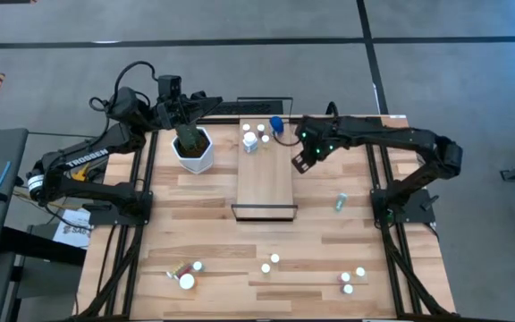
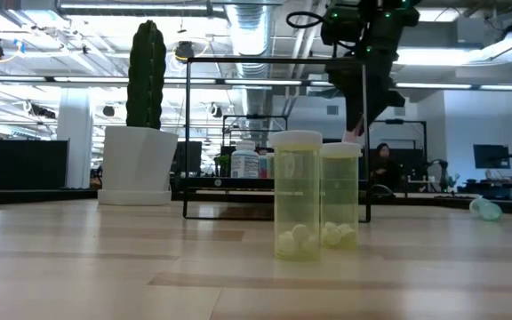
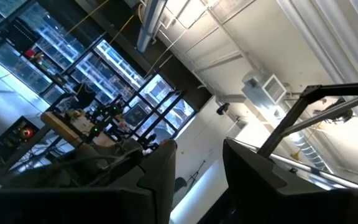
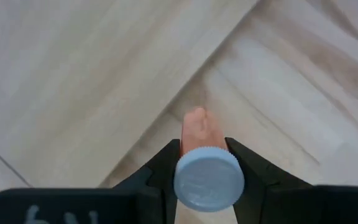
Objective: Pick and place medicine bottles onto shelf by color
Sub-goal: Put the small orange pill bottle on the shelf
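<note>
My right gripper (image 1: 301, 163) hangs above the right long edge of the light-wood shelf (image 1: 266, 183), shut on a small bottle with an orange-pink body (image 4: 197, 123) and a pale cap (image 4: 207, 178). It also shows high in the low view (image 2: 356, 132). At the shelf's far end stand white bottles (image 1: 250, 139) and a blue bottle (image 1: 276, 123). Other bottles stand or lie on the table near its front edge. My left gripper (image 1: 184, 114) waits at the far left, above the cactus pot (image 1: 193, 150), open and empty. My right gripper pinches the bottle between its two fingers at its cap end (image 4: 207, 178), one finger on each side. The fingers point down from above. The cap faces the wrist and the body hangs below the fingertips, lifted clear of shelf and table.
A green bottle (image 1: 340, 203) lies on the table right of the shelf. Two yellow-green bottles (image 2: 298, 196) (image 2: 340, 196) stand near the front. More bottles are at the front left (image 1: 186, 281) and front right (image 1: 354, 279). The shelf's dark frame (image 2: 188, 133) rises above its board.
</note>
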`<state>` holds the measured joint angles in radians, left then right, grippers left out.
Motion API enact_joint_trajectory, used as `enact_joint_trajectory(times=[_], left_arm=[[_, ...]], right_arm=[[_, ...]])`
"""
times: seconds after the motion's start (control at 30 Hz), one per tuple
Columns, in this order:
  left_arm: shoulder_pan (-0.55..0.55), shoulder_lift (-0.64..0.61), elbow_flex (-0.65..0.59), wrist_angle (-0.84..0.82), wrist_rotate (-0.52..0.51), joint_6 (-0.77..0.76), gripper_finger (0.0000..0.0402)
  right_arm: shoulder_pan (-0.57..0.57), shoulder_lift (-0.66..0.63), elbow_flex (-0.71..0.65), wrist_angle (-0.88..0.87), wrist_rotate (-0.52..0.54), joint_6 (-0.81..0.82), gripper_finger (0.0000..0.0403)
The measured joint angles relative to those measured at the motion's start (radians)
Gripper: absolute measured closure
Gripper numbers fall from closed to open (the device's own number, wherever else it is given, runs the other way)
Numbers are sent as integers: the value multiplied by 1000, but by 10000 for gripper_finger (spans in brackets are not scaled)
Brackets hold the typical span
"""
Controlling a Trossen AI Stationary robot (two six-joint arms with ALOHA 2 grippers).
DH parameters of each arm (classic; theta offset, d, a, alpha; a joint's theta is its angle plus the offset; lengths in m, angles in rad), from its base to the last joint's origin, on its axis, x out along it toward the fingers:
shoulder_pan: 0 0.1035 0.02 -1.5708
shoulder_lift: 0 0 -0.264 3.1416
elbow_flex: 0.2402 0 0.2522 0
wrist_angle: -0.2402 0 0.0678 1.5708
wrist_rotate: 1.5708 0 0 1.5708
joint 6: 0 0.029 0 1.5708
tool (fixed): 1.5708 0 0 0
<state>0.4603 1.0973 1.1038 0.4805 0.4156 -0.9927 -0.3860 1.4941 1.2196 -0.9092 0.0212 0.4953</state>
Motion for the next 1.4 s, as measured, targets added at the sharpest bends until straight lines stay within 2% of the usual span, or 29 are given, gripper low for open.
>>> enact_joint_trajectory(times=[0.1,0.33,0.77,1.03,1.4], left_arm=[[1,0,0,0,0,1,281],[9,0,0,1,37,1,281],[8,0,0,3,77,-23,281],[9,0,0,3,97,-24,281],[13,0,0,3,118,-24,281]], right_arm=[[-18,45,35,21,-16,-4,271],[-36,249,220,-122,-19,-101,273],[-74,507,498,-192,-19,-192,275],[-82,591,577,-216,-19,-209,274],[-96,622,590,-190,11,-242,273]])
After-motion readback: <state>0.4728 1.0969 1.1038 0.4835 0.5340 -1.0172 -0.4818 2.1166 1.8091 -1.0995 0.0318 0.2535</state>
